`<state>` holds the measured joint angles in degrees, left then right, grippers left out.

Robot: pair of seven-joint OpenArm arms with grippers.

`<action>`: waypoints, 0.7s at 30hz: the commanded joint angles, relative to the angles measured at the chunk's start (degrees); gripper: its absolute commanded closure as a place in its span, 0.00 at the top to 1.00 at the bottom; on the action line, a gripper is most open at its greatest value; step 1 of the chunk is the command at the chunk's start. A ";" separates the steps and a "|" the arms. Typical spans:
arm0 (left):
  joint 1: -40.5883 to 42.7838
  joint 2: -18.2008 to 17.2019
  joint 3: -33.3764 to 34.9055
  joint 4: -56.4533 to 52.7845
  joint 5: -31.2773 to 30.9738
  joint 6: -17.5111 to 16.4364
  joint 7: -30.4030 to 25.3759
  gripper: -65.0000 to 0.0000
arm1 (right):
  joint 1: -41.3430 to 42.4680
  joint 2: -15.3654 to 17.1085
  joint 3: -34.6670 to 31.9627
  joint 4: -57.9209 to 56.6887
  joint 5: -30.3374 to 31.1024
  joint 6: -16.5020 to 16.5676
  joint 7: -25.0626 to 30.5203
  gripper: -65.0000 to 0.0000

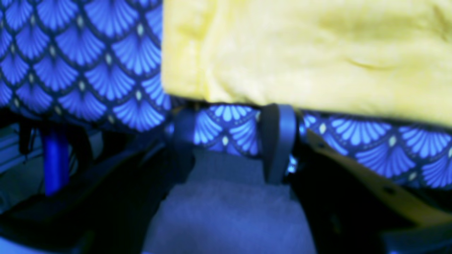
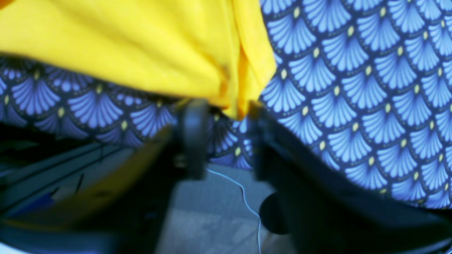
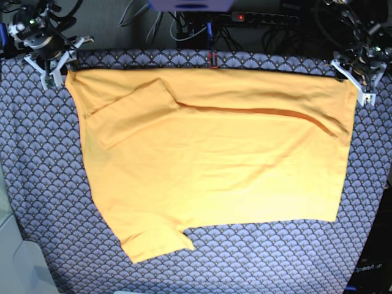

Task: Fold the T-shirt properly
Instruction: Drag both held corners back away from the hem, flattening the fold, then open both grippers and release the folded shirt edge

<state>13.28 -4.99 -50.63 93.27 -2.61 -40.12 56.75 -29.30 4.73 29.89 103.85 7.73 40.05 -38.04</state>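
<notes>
While I watch from the base view, the T-shirt [image 3: 214,171] lies spread flat on the table's patterned tablecloth [image 3: 37,184], its top part folded down, one sleeve [image 3: 131,116] lying across the chest. My left end effector [image 3: 358,76] sits at the far corner on the view's right, fingers [image 1: 279,141] parted, the cloth edge just beyond them. My right end effector [image 3: 55,64] sits at the far corner on the view's left, spread too, a yellow corner hanging between its fingers [image 2: 192,134].
</notes>
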 commanded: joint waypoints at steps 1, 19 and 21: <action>-0.31 -0.94 -0.31 1.10 -0.51 0.12 -0.97 0.47 | -0.28 0.59 0.40 0.89 0.32 -0.05 1.34 0.48; -4.18 -4.37 -11.65 1.36 2.57 0.12 -0.36 0.47 | 11.94 4.72 18.07 0.63 0.23 -0.05 0.99 0.64; -6.03 -5.34 -11.48 1.36 2.74 0.12 -0.36 0.47 | 15.45 6.13 17.98 -1.13 -0.03 -0.05 0.99 0.64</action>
<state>7.70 -9.41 -62.15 93.49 0.69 -40.12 57.28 -13.85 10.11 47.72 101.93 7.44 40.23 -38.06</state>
